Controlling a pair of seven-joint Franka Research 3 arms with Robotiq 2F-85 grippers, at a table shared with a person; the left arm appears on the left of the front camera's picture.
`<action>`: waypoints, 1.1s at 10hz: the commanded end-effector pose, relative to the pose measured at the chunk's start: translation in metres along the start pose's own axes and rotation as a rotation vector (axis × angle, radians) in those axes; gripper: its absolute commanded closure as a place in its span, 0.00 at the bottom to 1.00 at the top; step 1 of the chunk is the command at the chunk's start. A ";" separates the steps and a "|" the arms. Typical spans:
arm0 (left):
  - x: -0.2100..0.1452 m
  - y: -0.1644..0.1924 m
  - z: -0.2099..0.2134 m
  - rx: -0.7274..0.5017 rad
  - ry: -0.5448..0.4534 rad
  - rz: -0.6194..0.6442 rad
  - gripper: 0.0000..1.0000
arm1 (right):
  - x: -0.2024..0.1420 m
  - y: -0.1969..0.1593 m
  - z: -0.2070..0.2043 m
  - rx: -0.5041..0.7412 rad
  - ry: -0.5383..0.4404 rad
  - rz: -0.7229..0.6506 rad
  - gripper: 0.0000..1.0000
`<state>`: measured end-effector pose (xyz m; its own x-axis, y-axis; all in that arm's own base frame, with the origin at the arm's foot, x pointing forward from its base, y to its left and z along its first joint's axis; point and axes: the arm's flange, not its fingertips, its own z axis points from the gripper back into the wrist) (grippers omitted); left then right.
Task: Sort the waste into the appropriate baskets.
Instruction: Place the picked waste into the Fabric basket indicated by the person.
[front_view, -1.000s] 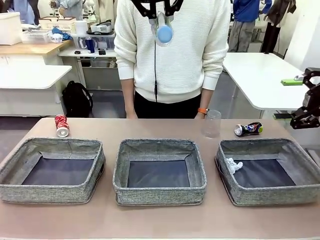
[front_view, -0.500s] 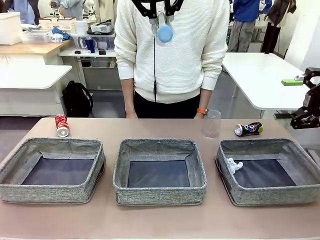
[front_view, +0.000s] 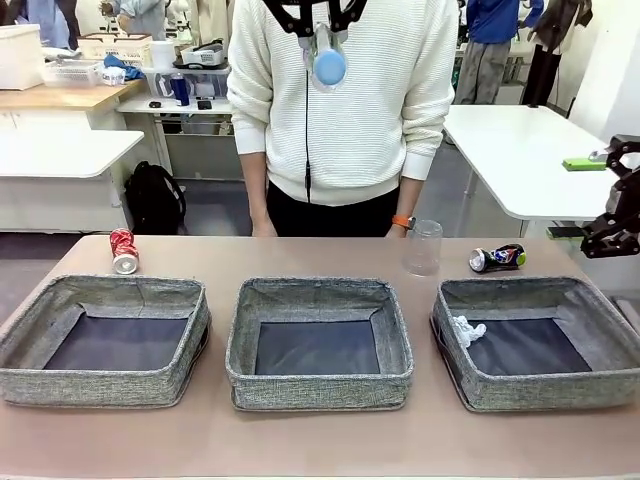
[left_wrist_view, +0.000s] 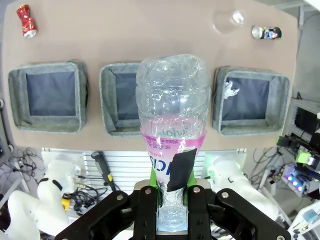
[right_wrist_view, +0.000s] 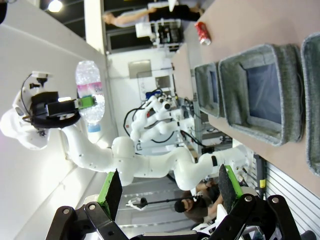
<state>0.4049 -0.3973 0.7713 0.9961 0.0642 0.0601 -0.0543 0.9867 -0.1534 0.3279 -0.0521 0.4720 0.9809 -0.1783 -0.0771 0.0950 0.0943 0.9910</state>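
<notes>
High above the table, my left gripper is shut on the neck end of a clear plastic bottle with a pink label; the right wrist view shows that bottle held up in the air. My right gripper is open and holds nothing. Three grey baskets stand in a row: left, middle, right. A white paper ball lies in the right basket. Behind the baskets are a red can, a clear cup and a dark can.
A person in a white sweater stands at the far edge of the table, hands down behind it. A black part of my right arm hangs at the right edge, beyond the right basket. Other tables stand farther back.
</notes>
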 end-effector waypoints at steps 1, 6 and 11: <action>-0.001 0.003 0.004 -0.015 0.002 0.004 0.80 | -0.002 0.004 0.002 -0.002 0.006 -0.019 0.00; -0.001 0.003 0.004 -0.015 0.002 0.004 0.80 | -0.002 0.004 0.002 -0.002 0.006 -0.019 0.00; -0.001 0.003 0.004 -0.015 0.002 0.004 0.80 | -0.002 0.004 0.002 -0.002 0.006 -0.019 0.00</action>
<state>0.4049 -0.3973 0.7713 0.9961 0.0642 0.0601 -0.0543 0.9867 -0.1535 0.3279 -0.0521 0.4720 0.9809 -0.1783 -0.0771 0.0950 0.0943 0.9910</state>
